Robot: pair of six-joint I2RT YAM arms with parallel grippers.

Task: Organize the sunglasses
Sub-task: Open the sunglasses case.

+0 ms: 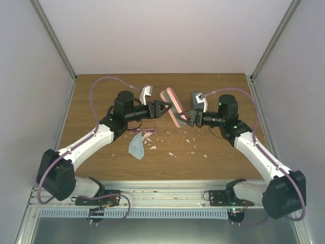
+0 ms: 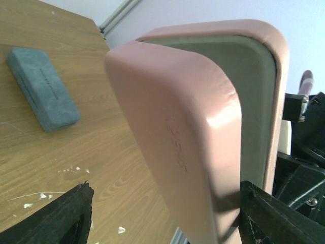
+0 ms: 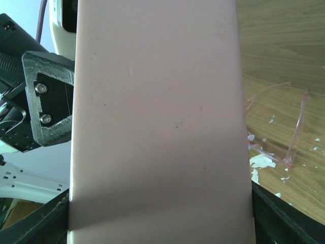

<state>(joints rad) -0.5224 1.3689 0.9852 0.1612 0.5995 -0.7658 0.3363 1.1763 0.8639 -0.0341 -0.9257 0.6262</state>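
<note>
1. While both arms meet above the middle of the table (image 1: 91, 101), the pink sunglasses (image 3: 297, 129) lie on the wood, low beside the left arm's wrist and just beside a light blue cloth (image 1: 136, 146).
2. The frame is thin, translucent pink, almost see-through against the wood grain. Its slim arms show as faint pink lines, and the lenses are too pale to make out.
3. White flecks (image 3: 261, 161) are scattered on the table around the sunglasses.
4. The right gripper (image 3: 160, 203) is clamped on a pink case (image 1: 172, 105), one finger pressed to each long side, holding it tilted up off the table.
5. The left gripper (image 2: 167, 203) has its fingers spread wide. One finger touches the case at its opening; the other stands clear, with bare wood showing between it and the case.
6. The pink case is ajar, showing a grey-green lining inside.
7. A blue-grey case (image 2: 43, 86) lies closed on the table, well apart from the pink one.
</note>
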